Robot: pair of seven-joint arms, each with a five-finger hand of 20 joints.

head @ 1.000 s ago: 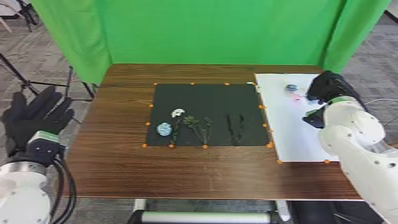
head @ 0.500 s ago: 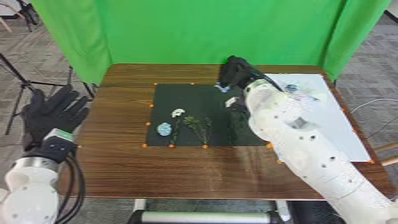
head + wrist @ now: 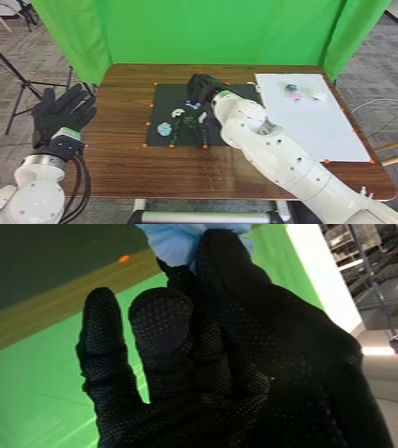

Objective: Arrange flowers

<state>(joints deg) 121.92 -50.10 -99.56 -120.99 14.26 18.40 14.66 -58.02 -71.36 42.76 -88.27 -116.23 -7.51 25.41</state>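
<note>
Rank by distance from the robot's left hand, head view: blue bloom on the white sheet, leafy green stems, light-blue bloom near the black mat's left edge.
From the left hand:
1. Light-blue bloom, left part of the black mat
2. Leafy green stems, farther right on the mat
3. Blue bloom, far part of the white sheet

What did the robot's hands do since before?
The right black-gloved hand swept left from over the white board to the dark mat, carrying a pale blue flower. The left black-gloved hand drifted slightly right, towards the brown wooden table. The fluffy light-blue flower head and small white flower stayed on the mat.
</note>
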